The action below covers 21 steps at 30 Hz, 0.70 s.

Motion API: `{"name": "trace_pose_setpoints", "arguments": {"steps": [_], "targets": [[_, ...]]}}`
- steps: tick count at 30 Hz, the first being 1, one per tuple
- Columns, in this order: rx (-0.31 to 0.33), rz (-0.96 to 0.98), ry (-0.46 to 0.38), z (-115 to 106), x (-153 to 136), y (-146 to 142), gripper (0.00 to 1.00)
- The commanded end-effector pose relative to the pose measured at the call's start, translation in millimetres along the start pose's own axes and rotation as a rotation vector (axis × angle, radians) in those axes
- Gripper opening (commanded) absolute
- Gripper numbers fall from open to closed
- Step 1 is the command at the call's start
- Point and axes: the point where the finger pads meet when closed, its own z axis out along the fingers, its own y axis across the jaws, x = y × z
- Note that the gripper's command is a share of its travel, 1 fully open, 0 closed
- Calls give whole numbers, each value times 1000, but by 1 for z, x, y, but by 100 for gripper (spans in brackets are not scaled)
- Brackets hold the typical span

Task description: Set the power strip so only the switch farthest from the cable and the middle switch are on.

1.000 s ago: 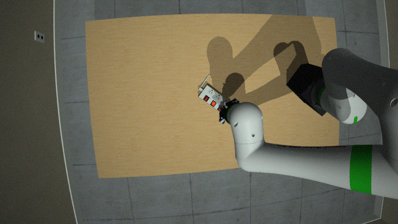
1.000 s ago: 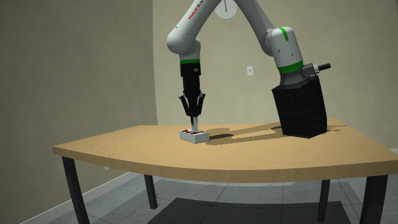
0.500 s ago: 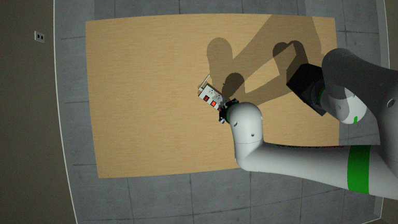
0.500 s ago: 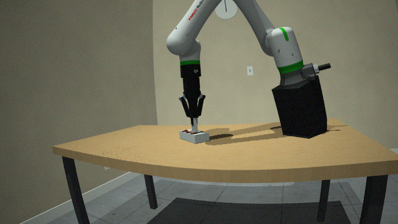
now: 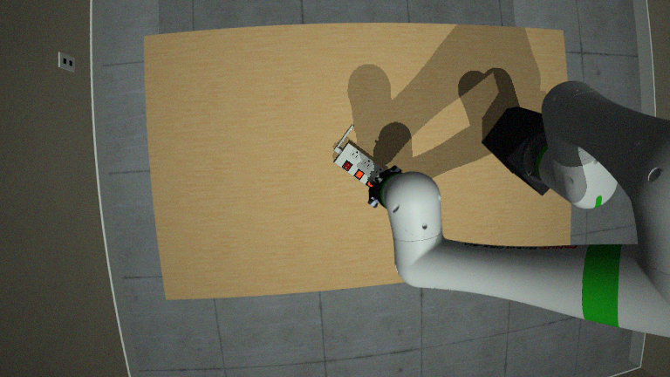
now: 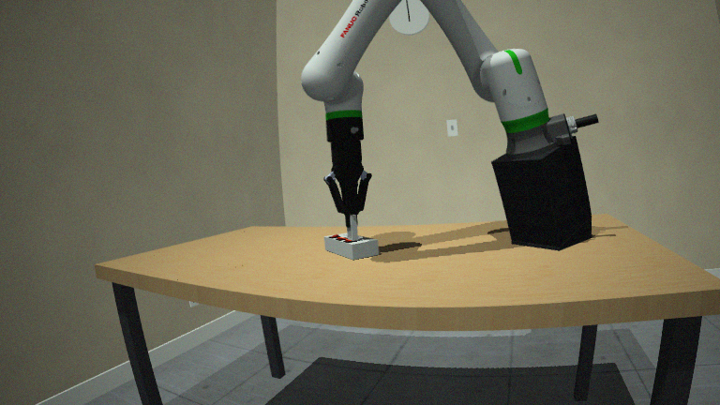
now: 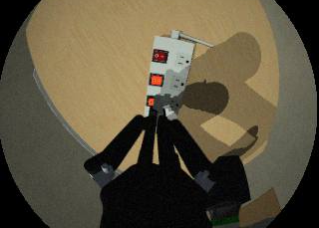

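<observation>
A white power strip (image 5: 356, 164) lies face up near the middle of the table, with a short cable stub (image 5: 344, 138) at its far-left end. It also shows in the wrist view (image 7: 167, 76) and in the side view (image 6: 351, 245). Its three switches are in a row. The one nearest the cable (image 7: 159, 55) is dark red. The middle one (image 7: 156, 80) glows orange. The one farthest from the cable (image 7: 152, 103) glows orange and is partly hidden by my fingers. My gripper (image 7: 157, 103) (image 6: 351, 233) is shut and empty, its tips pointing down onto that end of the strip.
The black robot base (image 6: 542, 199) stands at the table's back right. My arm's wrist (image 5: 413, 205) hangs above the table just beside the strip. The table (image 5: 276, 155) stands on a grey tiled floor.
</observation>
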Motion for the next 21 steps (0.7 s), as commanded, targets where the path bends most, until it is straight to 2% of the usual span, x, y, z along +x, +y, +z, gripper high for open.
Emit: {"name": "trace_pose_setpoints", "arguments": {"steps": [1,17,21], "targets": [[0,0,0,0,0,0,0],[0,0,0,-2,0,0,0],[0,0,0,-10,0,0,0]]}}
